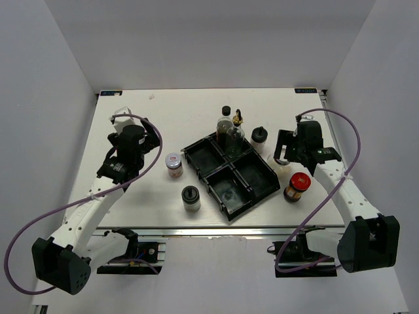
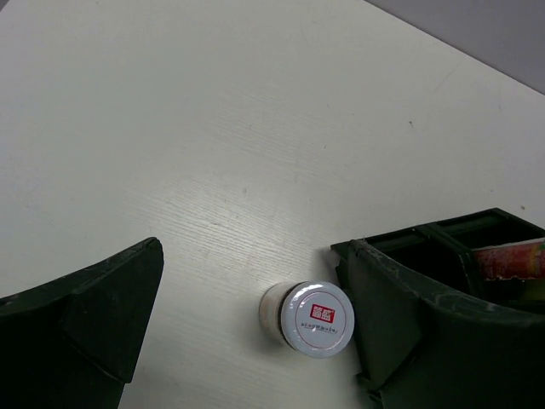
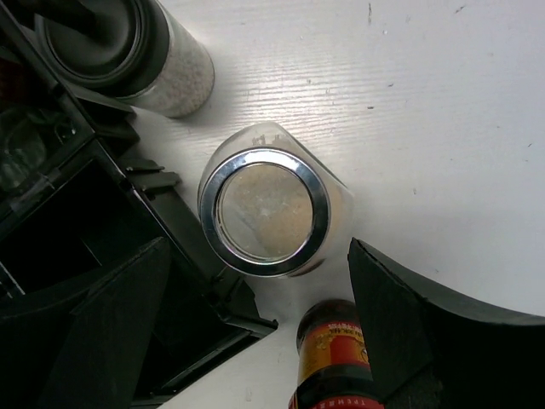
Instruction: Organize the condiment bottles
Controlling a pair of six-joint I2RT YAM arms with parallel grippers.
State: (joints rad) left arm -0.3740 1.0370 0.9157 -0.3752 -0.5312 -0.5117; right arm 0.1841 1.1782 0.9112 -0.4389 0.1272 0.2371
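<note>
The condiment bottles stand around a black four-compartment tray. A tall dark black-capped bottle and a clear gold-spouted one stand in its far compartment. A white-lidded jar and a black-lidded jar are left of the tray. Another black-lidded jar and a red-lidded jar are to its right. My left gripper is open above the table, the white-lidded jar standing free near its right finger. My right gripper is open over a silver-rimmed jar, not touching it.
In the right wrist view, the tray's corner lies just left of the silver-rimmed jar, the red-labelled jar sits close below it, and the black-lidded jar of white grains stands above. The tray's wall shows behind my left gripper's right finger.
</note>
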